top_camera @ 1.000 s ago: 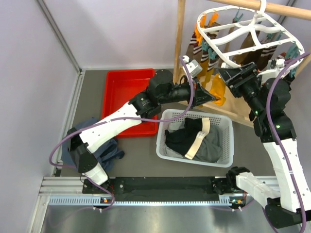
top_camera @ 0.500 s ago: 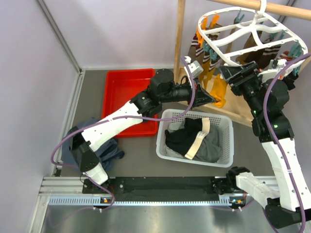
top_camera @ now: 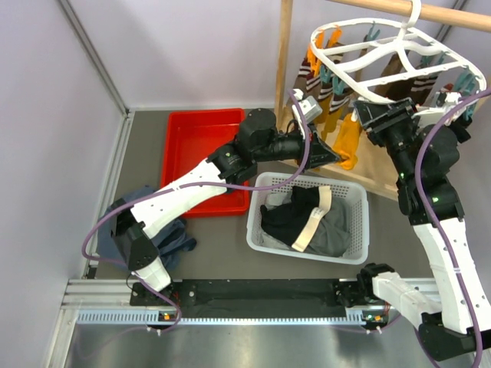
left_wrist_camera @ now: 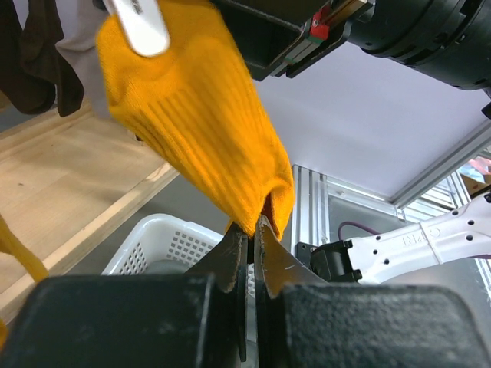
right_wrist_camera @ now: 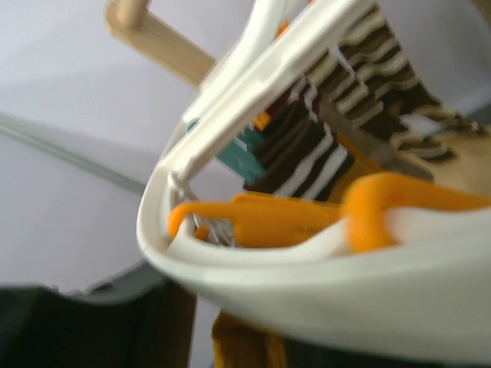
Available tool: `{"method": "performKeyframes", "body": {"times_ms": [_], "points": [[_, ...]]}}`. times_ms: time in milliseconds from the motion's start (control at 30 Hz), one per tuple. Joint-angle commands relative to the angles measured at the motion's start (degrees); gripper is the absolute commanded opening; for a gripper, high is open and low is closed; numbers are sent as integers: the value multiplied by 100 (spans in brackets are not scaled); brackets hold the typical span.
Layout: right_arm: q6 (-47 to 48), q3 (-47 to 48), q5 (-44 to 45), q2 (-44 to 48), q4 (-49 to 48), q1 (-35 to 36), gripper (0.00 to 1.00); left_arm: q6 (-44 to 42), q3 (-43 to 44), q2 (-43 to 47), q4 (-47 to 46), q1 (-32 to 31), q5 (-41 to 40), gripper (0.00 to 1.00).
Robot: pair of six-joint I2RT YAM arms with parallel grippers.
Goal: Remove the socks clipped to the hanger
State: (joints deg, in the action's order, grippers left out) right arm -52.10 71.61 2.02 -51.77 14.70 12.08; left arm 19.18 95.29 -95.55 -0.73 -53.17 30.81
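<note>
1. Left wrist: saw the left gripper (left_wrist_camera: 249,230) pinched tight on the toe of a mustard orange sock (left_wrist_camera: 192,115).
2. Top external: found that sock reaching up to the near rim of the white hanger (top_camera: 399,57), just beyond the white basket (top_camera: 265,230).
3. Right wrist: saw the hanger rim and an orange clip (right_wrist_camera: 261,218) up close, with brown-white striped socks (right_wrist_camera: 322,146) behind.
4. Could not tell how wide the right gripper (top_camera: 362,113) stood.

The sock (left_wrist_camera: 199,130) is mustard orange, other socks (right_wrist_camera: 307,153) brown-white striped, hanger (right_wrist_camera: 307,284) white, tray (top_camera: 201,146) red.
</note>
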Motion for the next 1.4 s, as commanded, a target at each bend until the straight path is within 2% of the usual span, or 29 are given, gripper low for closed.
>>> {"method": "performKeyframes", "body": {"times_ms": [0,33,67,133,367,400,433,533,633,800,900,967,1133,1233,1367], "points": [[68,-42,184,114,-397,-74,31,-2,245,-8,-182,34,127,0],[77,-68,202,175,-432,-74,24,-2,245,-16,-182,34,101,0],[85,-121,220,193,-476,-74,11,-2,236,-17,-173,34,84,0],[112,-130,246,228,-494,-74,0,-28,210,-8,-173,34,48,0],[209,-69,97,193,-415,-74,0,-2,-176,168,-348,78,-207,0],[226,-60,88,193,-415,-83,2,33,-229,194,-401,87,-215,0],[217,-51,88,185,-389,-74,16,42,-282,212,-462,96,-216,0],[209,-42,132,220,-362,-74,44,86,-326,247,-507,122,-207,0],[200,-16,141,211,-398,-74,52,112,-265,212,-507,122,-154,0],[173,2,220,158,-398,-74,54,121,-247,212,-516,122,-119,0],[209,37,255,88,-389,-74,52,112,-265,221,-516,122,-110,0],[244,81,298,53,-380,-74,44,121,-274,212,-524,122,-110,0],[288,46,457,105,-380,-65,11,130,-291,194,-560,122,-110,0],[340,46,475,132,-389,-74,3,121,-335,221,-577,122,-136,0],[367,37,466,141,-336,-83,0,121,-370,229,-595,122,-163,0]]}}
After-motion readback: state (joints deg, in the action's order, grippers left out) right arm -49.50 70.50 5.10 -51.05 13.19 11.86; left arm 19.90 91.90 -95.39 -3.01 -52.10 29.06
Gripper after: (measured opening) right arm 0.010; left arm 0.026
